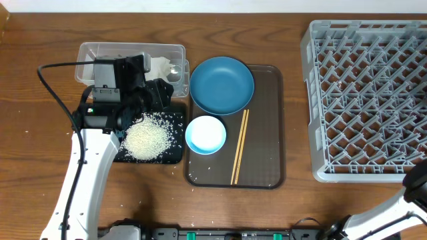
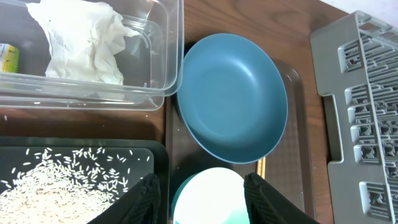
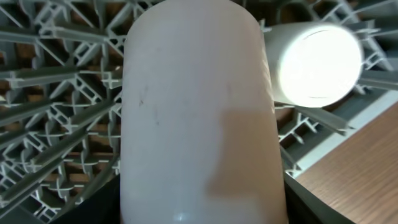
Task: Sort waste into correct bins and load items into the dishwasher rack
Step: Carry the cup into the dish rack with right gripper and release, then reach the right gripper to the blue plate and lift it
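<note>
My left gripper (image 2: 202, 190) is open and empty, above the right end of the clear tub; the pale blue-white bowl (image 2: 208, 196) sits on the brown tray next to the round blue plate (image 2: 233, 96). The overhead view shows the left gripper (image 1: 162, 93), the plate (image 1: 221, 85), the bowl (image 1: 205, 134) and the wooden chopsticks (image 1: 239, 147). The clear tub (image 2: 168, 56) holds the white tissue (image 2: 87, 40) and the yellow-green wrapper (image 2: 7, 59). Rice (image 1: 145, 139) lies in the black tray (image 1: 175, 155). My right gripper (image 3: 199, 208) is shut on a whitish cup (image 3: 199, 112) over the grey rack (image 3: 56, 93). A second cup (image 3: 317, 62) lies in the rack.
The brown serving tray (image 1: 267, 133) lies between the bins and the grey rack (image 1: 367, 100). Loose rice grains are scattered on the black tray (image 2: 146, 155) round the heap. Part of the right arm (image 1: 417, 187) shows at the lower right edge.
</note>
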Tool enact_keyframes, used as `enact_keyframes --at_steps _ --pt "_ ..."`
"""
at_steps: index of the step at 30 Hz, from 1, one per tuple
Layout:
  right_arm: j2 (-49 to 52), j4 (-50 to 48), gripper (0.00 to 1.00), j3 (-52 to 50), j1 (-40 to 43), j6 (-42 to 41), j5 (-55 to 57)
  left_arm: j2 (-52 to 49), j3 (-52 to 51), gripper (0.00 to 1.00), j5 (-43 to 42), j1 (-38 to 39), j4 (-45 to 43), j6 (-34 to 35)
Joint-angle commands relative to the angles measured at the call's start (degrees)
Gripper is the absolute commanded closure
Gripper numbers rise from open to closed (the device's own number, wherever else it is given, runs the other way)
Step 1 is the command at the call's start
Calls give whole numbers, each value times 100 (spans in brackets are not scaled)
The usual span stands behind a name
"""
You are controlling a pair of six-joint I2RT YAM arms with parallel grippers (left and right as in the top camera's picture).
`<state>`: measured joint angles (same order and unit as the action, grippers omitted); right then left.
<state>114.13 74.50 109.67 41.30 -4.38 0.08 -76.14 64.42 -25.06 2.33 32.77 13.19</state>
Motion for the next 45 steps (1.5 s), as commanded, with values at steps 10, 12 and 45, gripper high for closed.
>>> enact_keyframes --at_steps 10,12,45 --pt "623 72 36 87 44 -94 -160 59 42 54 70 -15 24 -114" --pt "621 -70 21 90 55 -96 -208 59 42 54 70 -15 26 -114" --pt "-96 -938 19 494 -3794 1019 -2100 52 31 43 1165 -15 1073 -114"
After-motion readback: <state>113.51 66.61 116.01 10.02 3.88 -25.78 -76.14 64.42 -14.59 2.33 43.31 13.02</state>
